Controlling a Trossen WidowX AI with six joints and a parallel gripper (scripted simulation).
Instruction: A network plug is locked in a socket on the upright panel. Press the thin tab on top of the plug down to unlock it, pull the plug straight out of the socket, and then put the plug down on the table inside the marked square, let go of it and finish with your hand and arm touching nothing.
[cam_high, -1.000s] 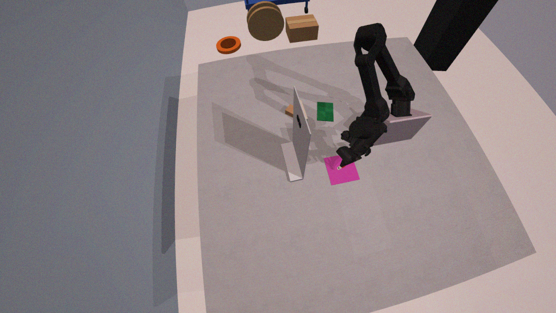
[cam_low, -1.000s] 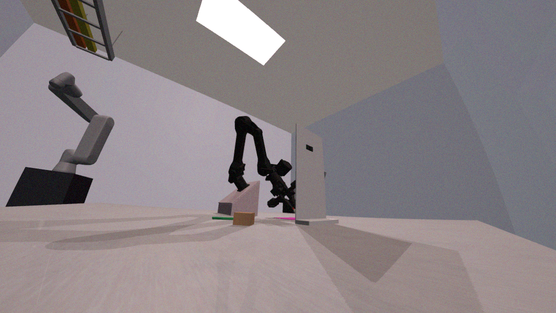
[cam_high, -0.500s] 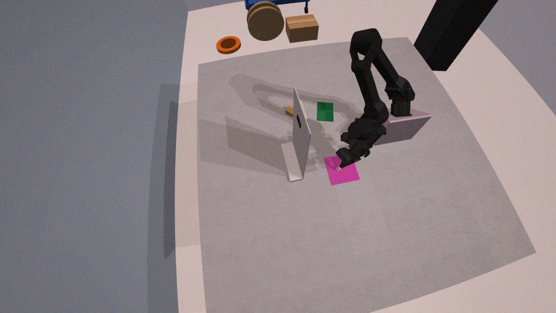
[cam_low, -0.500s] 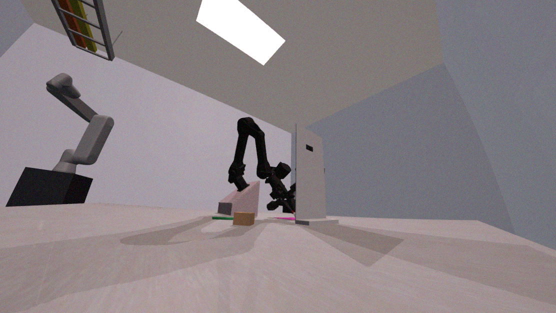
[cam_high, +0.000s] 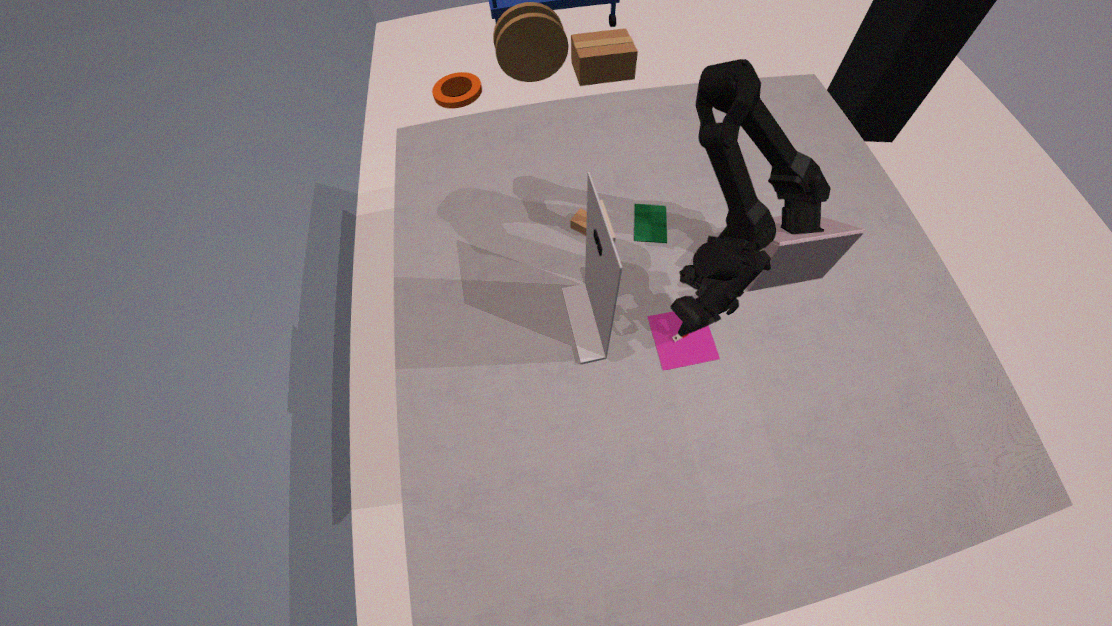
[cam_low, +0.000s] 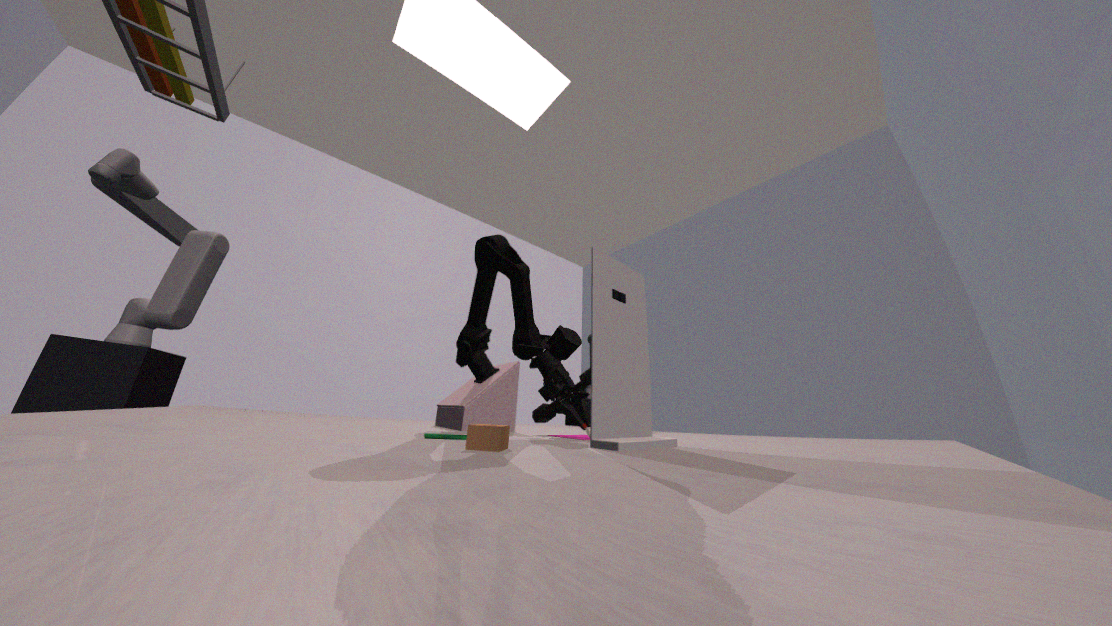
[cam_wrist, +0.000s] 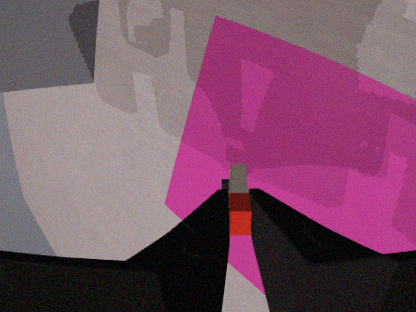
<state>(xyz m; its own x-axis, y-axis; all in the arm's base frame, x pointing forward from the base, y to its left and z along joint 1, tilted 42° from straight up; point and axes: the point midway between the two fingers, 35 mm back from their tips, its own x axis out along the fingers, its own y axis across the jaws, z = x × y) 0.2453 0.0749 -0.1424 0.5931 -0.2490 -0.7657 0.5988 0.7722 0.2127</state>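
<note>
With the plug (cam_high: 677, 337) (cam_wrist: 239, 179) free of the panel (cam_high: 603, 287) (cam_low: 620, 357) and gripped in the closed hand (cam_high: 680, 332) (cam_low: 583, 423) (cam_wrist: 238, 199) over the pink square (cam_high: 688, 349) (cam_low: 569, 437) (cam_wrist: 300, 115), unlocking and pulling look done, leaving only the lowering, letting go and backing away to nothing touched

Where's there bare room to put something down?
Most room: the grey surface, below the magenta square in the top view. Crowded: that square, under the hand gripping the plug, and behind the panel, by the brown block.

The pink square (cam_high: 694, 353) (cam_low: 571, 437) (cam_wrist: 300, 120) looks smooth and matt.
</note>
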